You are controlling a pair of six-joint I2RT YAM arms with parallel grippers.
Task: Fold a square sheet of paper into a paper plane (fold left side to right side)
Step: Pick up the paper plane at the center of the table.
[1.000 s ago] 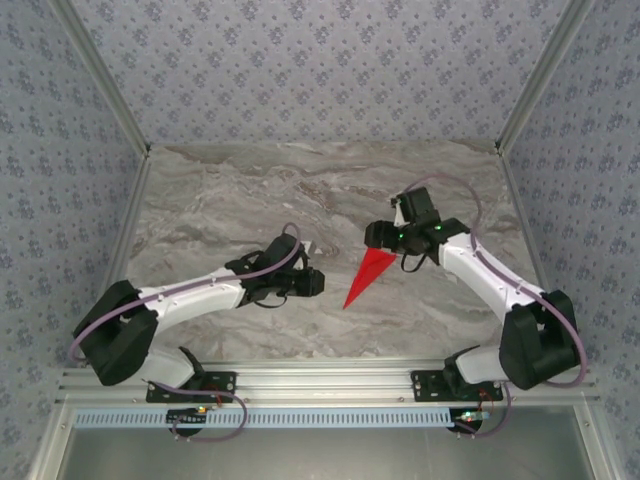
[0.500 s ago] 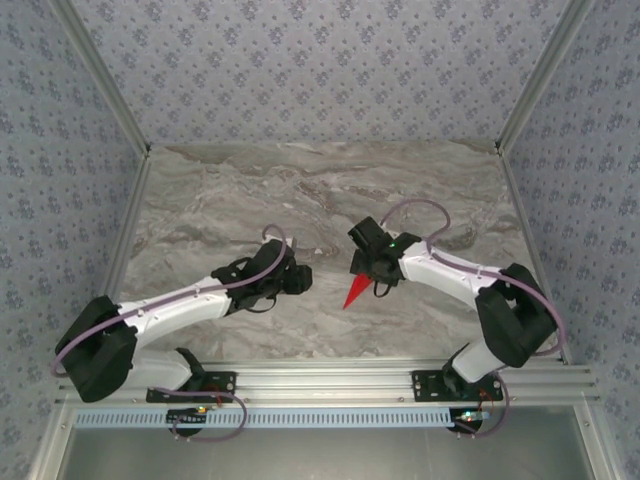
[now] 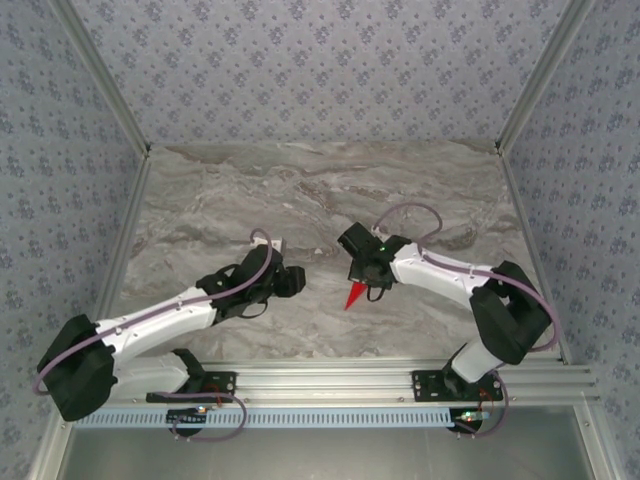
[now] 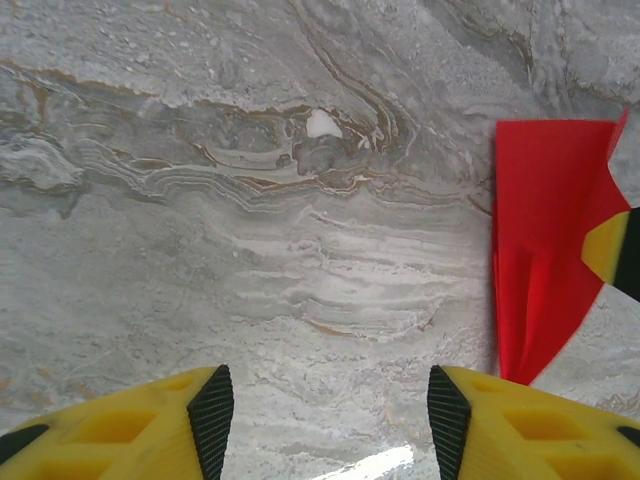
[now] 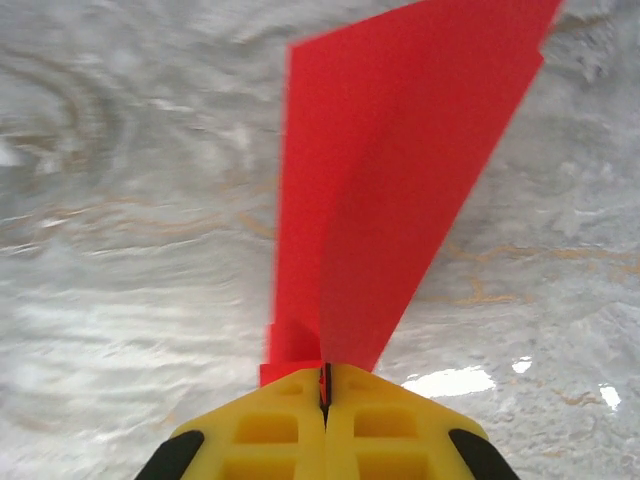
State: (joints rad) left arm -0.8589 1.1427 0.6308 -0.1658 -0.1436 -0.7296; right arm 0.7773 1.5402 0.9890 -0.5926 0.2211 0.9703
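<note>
The square sheet of paper is folded into a narrow, bright red pointed dart, the paper plane (image 5: 400,170). My right gripper (image 5: 325,385) is shut on its narrow end, and the wide end fans away from the jaws. From above, my right gripper (image 3: 366,268) covers most of the plane, whose red tip (image 3: 353,297) pokes out towards the near edge. My left gripper (image 4: 330,415) stands open over bare marble, nothing between its fingers. The plane (image 4: 545,250) lies just to its right, apart from it. In the top view my left gripper (image 3: 290,282) sits a short way left of the red tip.
The grey marble table (image 3: 220,200) stretches behind and to both sides of the grippers. An aluminium rail (image 3: 320,375) carrying the arm bases runs along the near edge. Patterned walls close in the back and sides.
My right gripper has moved left and nearer and closed on the red paper. My left gripper has opened wider and drawn back slightly left.
</note>
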